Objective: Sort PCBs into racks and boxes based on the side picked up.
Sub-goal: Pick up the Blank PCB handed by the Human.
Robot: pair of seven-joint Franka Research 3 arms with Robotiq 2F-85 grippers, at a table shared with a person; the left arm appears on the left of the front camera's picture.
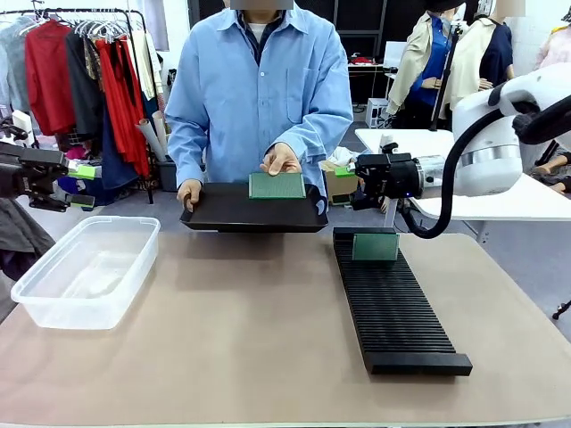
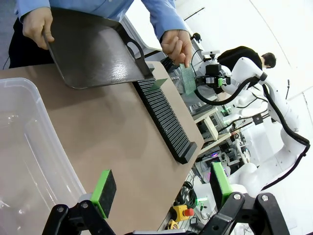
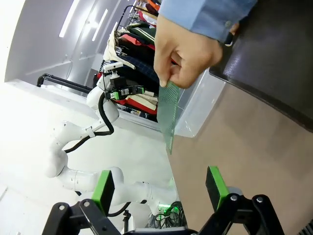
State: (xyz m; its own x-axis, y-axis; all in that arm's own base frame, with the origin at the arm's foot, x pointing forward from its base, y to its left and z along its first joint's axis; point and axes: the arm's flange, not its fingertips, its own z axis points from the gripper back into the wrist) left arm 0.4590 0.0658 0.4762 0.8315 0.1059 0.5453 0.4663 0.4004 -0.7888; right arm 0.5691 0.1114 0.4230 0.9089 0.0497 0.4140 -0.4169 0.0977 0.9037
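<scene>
The tan surface (image 1: 250,348) carries two containers. The clear box (image 1: 71,312) sits at the robot's left with nothing visible inside. In the left wrist view the frame cuts off its near wall. The black rack (image 1: 397,312) lies at the robot's right, running lengthwise away from the robot. At the far edge the person holds a smooth black tray (image 1: 232,212), with one hand (image 1: 188,193) gripping its edge.

The left gripper (image 2: 161,185) hovers near the box at the surface's left side, jaws wide apart and gripping nothing. The right gripper (image 3: 159,187) hangs beyond the rack's far end, jaws likewise spread and unloaded, facing the person's other hand (image 1: 282,160).

That hand pinches the held PCB (image 1: 277,185) upright above the tray. The racked PCB (image 1: 375,246) stands in a slot at the rack's far end, where the ribs hide its lower edge. Any marking on either board is too fine to read.
</scene>
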